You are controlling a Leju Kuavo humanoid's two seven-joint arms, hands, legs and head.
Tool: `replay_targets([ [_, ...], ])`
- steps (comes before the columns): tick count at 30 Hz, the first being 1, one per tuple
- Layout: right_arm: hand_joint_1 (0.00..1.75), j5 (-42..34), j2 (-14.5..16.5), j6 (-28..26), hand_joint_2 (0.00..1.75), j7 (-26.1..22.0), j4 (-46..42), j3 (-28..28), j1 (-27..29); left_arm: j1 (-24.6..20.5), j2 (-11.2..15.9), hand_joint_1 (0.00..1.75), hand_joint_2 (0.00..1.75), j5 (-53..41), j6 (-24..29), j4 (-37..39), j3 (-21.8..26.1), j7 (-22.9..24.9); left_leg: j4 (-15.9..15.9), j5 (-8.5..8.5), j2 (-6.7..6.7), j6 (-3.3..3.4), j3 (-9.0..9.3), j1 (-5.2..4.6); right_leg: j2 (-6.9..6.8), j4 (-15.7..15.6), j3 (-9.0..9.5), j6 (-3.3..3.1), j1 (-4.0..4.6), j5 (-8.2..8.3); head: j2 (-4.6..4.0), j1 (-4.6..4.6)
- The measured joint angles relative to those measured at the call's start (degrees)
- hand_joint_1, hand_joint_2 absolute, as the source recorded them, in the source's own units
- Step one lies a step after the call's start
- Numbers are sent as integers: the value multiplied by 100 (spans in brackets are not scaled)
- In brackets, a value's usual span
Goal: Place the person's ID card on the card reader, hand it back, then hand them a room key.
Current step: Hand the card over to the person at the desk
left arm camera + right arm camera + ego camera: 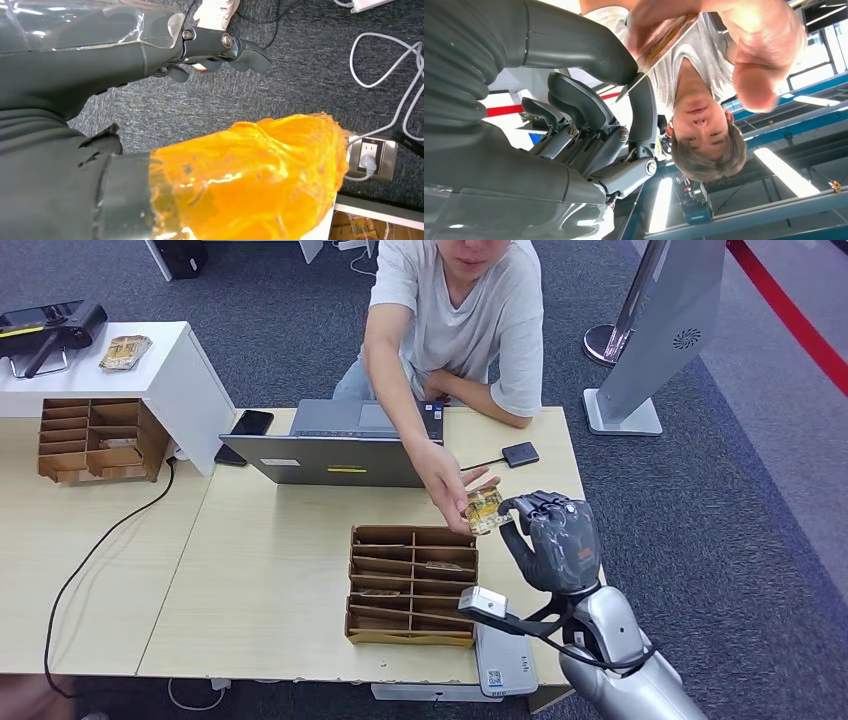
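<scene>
The right robot hand (pixel 553 540) pinches one end of the card (pixel 484 509). The person's hand (pixel 447 485) holds the other end above the tabletop (pixel 270 570).

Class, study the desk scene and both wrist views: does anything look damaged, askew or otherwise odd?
Yes. In the left wrist view, the left hand hangs over the carpet, and its grey cover is torn along the edge where crumpled orange film wraps the thumb. On the desk nothing is spilled or toppled.
</scene>
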Motion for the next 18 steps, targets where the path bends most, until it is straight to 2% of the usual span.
replay_targets([
  [9,175,-5,29,8,175,0,49,-1,-33,0,21,0,0,-7,-13,0,-4,0,0,0,0,0,0,0,0,1,1,0,0,0,0,1],
  [15,174,-162,156,86,175,-11,154,0,-301,-5,25,0,0,-19,-58,0,-44,0,0,1,1,0,2,0,1,1,0,0,0,1,0,1],
  [16,130,-210,182,85,175,-32,168,1,-336,-5,26,0,0,-18,-62,0,-47,-1,0,1,1,0,2,0,1,1,0,0,0,1,0,1],
  [18,43,-343,231,79,87,-97,179,6,-382,-5,27,0,0,-8,-63,0,-52,-2,0,1,0,0,2,0,1,1,1,0,0,1,0,1],
])
